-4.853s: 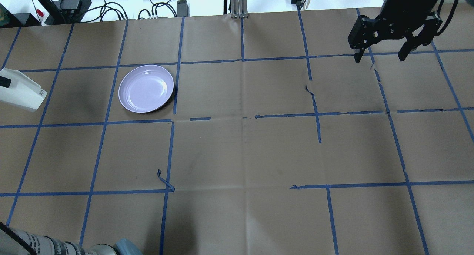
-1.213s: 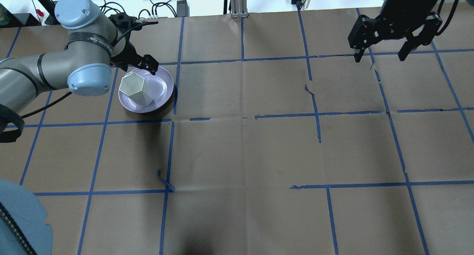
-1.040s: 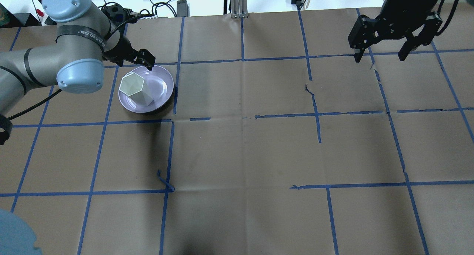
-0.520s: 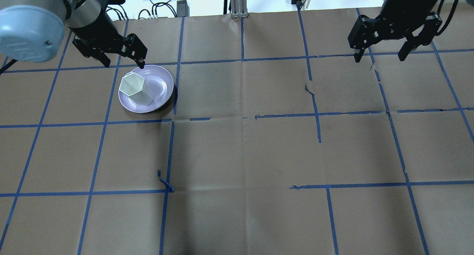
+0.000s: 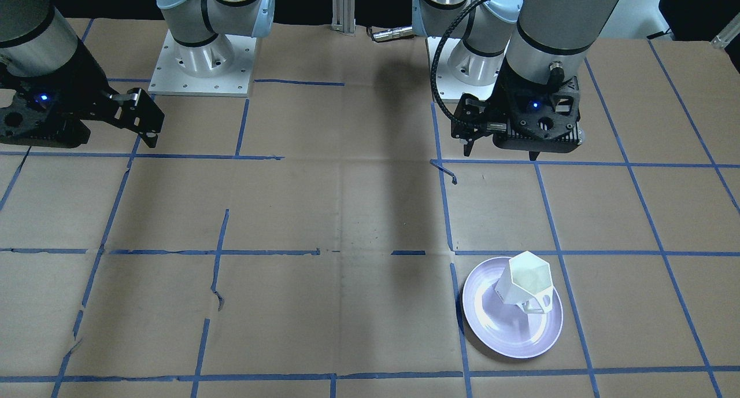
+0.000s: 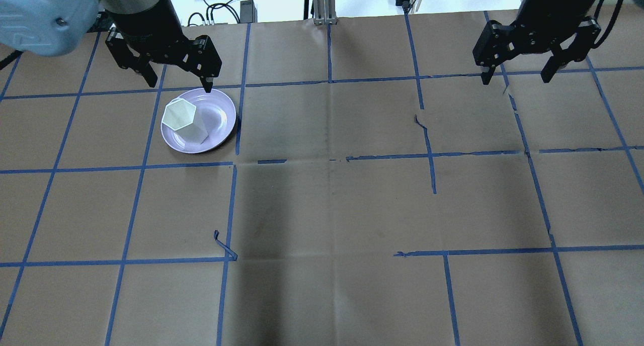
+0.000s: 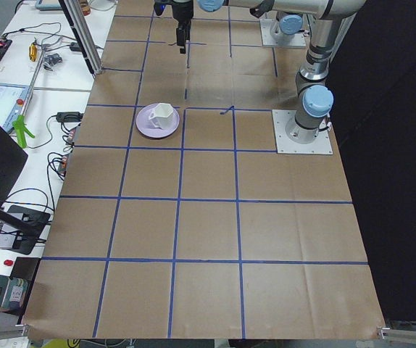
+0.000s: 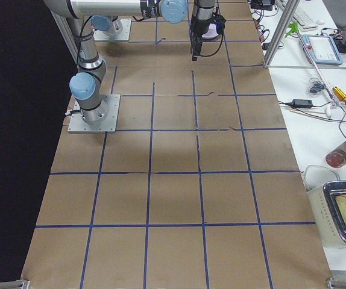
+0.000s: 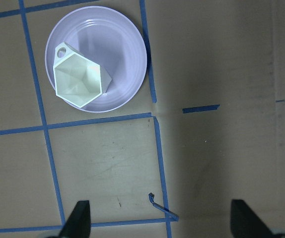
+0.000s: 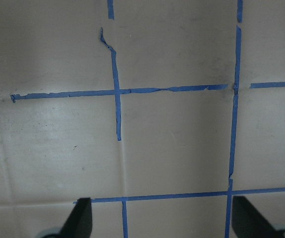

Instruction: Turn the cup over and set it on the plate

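Note:
The white faceted cup (image 6: pixel 183 119) stands upright, mouth up, on the left part of the pale lavender plate (image 6: pixel 221 119). My left gripper (image 6: pixel 178 82) is open and empty, raised above the table in front of the plate and apart from the cup. Its wrist view looks straight down on the cup (image 9: pixel 78 82) and the plate (image 9: pixel 127 59). In the front-facing view the cup (image 5: pixel 527 282) sits on the plate (image 5: pixel 509 334), its handle on the side towards that camera. My right gripper (image 6: pixel 515 79) is open and empty, hovering at the far right.
Brown paper with a blue tape grid covers the table. A loose curl of tape (image 6: pixel 224 245) sticks up in front of the plate. Cables and gear (image 6: pixel 221 9) and an aluminium post (image 6: pixel 322 4) lie past the far edge. The arm bases (image 5: pixel 202 56) stand at the robot's side.
The plate was empty 4.9 s ago; the cup now stands on it. Over the last second my left gripper drew back from the cup, rose and turned to point down. The right arm has not moved.

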